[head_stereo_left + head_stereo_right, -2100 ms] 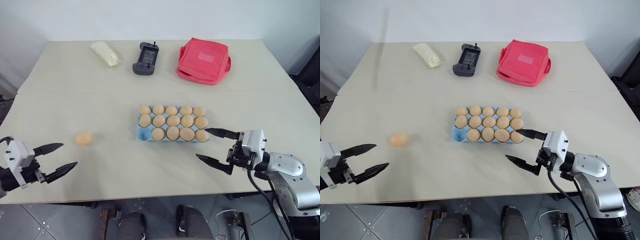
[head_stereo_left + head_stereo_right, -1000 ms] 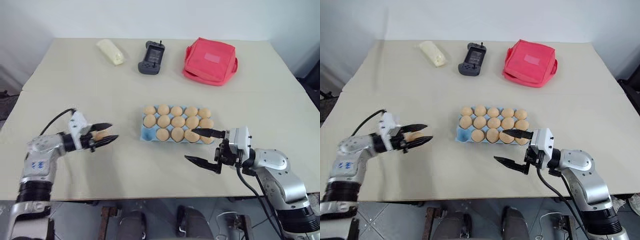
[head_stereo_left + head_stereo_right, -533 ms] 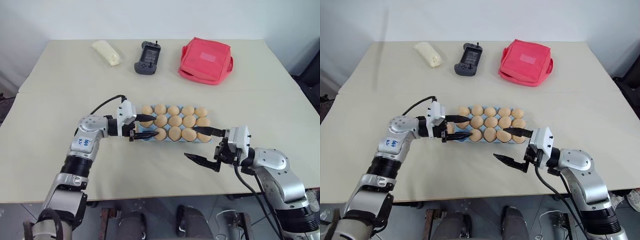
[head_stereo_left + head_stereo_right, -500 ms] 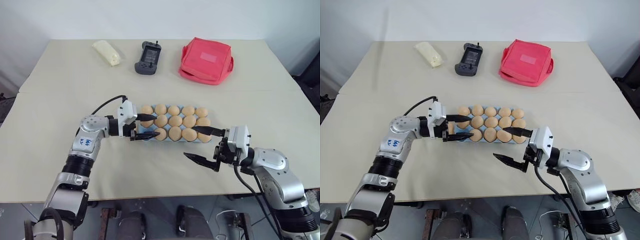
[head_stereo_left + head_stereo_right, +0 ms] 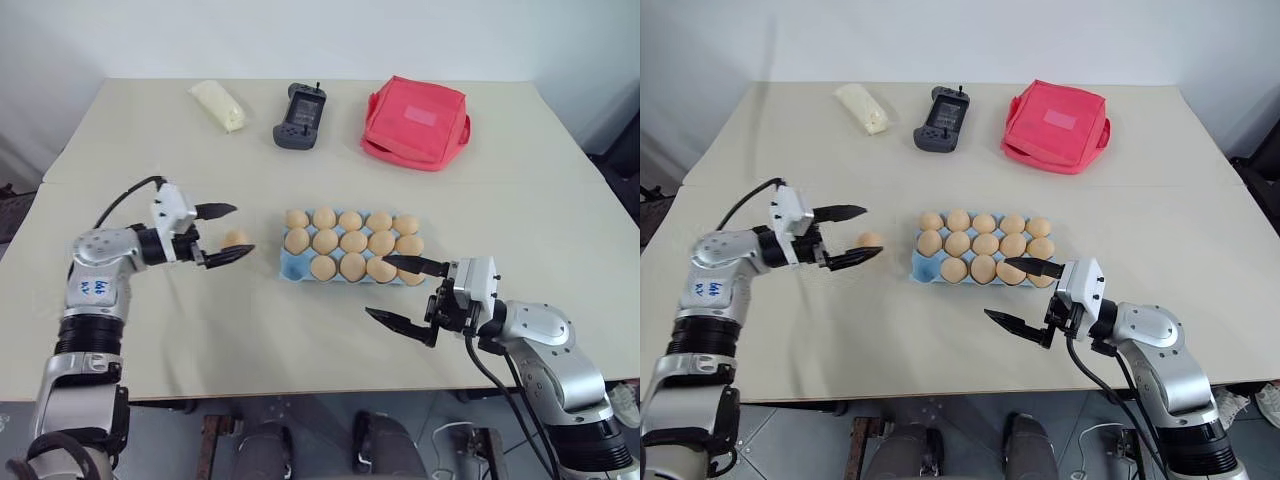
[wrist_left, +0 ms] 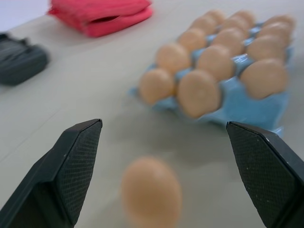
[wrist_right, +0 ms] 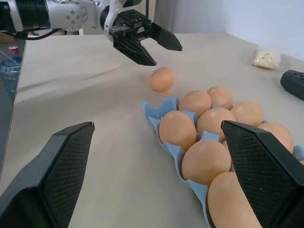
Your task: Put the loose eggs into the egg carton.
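Eggs (image 5: pixel 353 243) fill fourteen cups of the carton (image 5: pixel 293 266), which leaves one cup bare at its near left corner, the corner facing the left arm; that cup is plainly where the last one belongs. The last egg (image 5: pixel 237 238) is just left of the carton, a short way from that cup and level with the middle row. It seems to rest on the table (image 5: pixel 300 330), though the blur in the left wrist view makes that hard to settle. The left gripper (image 5: pixel 243 230) has its fingers spread wide to either side of this egg without touching it, so nothing is held, and it points toward the carton as the line to the bare cup would ask. The right gripper (image 5: pixel 377 288) is also spread wide and empty at the carton's near right corner, one finger reaching over the corner egg, likely parked clear of the left arm's work. Far back, well apart from all this, lie a packet (image 5: pixel 220 104), a handheld (image 5: pixel 300 116) and a red pouch (image 5: pixel 415 108)
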Available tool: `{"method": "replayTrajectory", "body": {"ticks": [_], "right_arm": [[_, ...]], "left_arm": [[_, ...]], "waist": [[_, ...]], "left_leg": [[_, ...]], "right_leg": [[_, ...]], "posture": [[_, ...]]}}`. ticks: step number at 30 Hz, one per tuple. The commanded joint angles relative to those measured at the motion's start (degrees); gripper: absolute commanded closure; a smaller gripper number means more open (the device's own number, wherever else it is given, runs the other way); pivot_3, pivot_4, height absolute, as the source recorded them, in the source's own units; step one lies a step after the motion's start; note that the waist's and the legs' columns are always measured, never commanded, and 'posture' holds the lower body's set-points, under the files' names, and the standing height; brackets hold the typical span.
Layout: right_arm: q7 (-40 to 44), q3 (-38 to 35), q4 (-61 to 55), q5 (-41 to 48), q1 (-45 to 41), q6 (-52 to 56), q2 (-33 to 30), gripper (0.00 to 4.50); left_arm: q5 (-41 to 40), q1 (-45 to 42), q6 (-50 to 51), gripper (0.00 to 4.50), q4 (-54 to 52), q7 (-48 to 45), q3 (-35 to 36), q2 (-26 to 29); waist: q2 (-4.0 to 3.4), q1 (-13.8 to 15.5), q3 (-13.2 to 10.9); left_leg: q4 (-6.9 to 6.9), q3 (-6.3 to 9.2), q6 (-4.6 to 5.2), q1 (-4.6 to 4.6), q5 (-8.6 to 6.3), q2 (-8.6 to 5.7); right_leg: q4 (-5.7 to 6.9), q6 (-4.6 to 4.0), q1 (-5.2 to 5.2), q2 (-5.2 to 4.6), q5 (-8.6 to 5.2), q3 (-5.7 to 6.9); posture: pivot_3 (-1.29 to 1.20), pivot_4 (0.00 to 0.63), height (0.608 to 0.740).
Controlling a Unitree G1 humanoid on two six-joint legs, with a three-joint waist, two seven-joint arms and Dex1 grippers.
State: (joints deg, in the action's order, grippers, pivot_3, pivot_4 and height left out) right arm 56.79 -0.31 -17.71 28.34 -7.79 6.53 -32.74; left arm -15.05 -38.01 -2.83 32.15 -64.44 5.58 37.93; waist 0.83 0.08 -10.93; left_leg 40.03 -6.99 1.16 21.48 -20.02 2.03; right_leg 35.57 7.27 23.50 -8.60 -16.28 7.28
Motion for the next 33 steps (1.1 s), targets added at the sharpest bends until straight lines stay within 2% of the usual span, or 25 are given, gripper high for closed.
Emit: {"method": "replayTrajectory", "body": {"ticks": [1, 9, 17, 20, 25, 26, 33], "right_arm": [[0.3, -0.5, -1.2, 0.5, -0.2, -0.6, 0.0, 0.00], [-0.5, -1.5, -2.2, 0.6, 1.0, -0.3, -0.3, 0.00], [-1.6, -1.3, -2.3, 0.5, 0.9, -0.4, 0.1, 0.00], [-1.9, -1.4, -2.6, 0.5, 1.1, -0.3, 0.0, 0.00], [-2.7, -2.0, -3.5, 0.5, 2.4, -0.3, -0.4, 0.00], [-2.9, -2.0, -3.6, 0.4, 2.6, -0.3, -0.4, 0.00], [-3.2, -1.8, -3.6, 0.5, 2.5, -0.3, -0.4, 0.00]], "left_arm": [[2.2, -2.4, -3.3, 0.04, 4.0, 0.7, -0.9, -0.7], [6.0, -6.7, -7.9, 0.04, 17.2, 2.0, -2.5, -2.2], [9.7, -12.9, -10.5, 0.04, 28.9, 5.3, -4.1, -8.3], [10.2, -13.7, -11.3, 0.65, 30.6, 5.4, -4.1, -8.9], [7.2, -12.3, -11.6, 2.22, 27.4, 0.6, -2.2, -8.5], [6.1, -11.8, -11.0, 2.41, 25.3, -1.1, -1.8, -8.3], [0.0, -8.4, -1.3, 2.41, 5.6, -7.9, -2.7, -10.3]], "waist": [[0.00, 0.0, 0.0], [0.00, -0.4, 0.0], [0.02, 0.0, 0.0], [0.02, -0.2, 0.0], [0.02, -0.4, 0.0], [0.02, -0.3, 0.0], [0.02, 0.0, 0.0]], "left_leg": [[-0.01, -0.01, 0.00, 0.01, 0.00, -0.01], [-0.06, -0.05, 0.00, 0.05, 0.00, -0.03], [-0.02, -0.03, 0.04, 0.08, 0.01, -0.10], [-0.03, -0.03, 0.05, 0.08, 0.01, -0.11], [-0.09, -0.05, 0.04, 0.08, 0.01, -0.08], [-0.08, -0.05, 0.03, 0.08, 0.01, -0.08], [0.00, 0.03, 0.04, 0.09, 0.01, -0.09]], "right_leg": [[0.00, 0.01, 0.01, 0.00, 0.01, 0.00], [0.00, 0.03, 0.06, 0.02, 0.02, 0.05], [-0.05, 0.14, 0.03, 0.00, 0.08, 0.03], [-0.05, 0.15, 0.04, 0.00, 0.09, 0.03], [-0.03, 0.15, 0.10, 0.02, 0.09, 0.04], [-0.03, 0.15, 0.09, 0.01, 0.09, 0.04], [-0.03, 0.16, 0.03, 0.00, 0.09, 0.02]], "posture": [[0.00, 0.150, 0.740], [0.00, 0.150, 0.740], [0.00, 0.150, 0.740], [0.00, 0.150, 0.740], [0.00, 0.150, 0.740], [0.00, 0.150, 0.740], [0.00, 0.150, 0.740]]}}
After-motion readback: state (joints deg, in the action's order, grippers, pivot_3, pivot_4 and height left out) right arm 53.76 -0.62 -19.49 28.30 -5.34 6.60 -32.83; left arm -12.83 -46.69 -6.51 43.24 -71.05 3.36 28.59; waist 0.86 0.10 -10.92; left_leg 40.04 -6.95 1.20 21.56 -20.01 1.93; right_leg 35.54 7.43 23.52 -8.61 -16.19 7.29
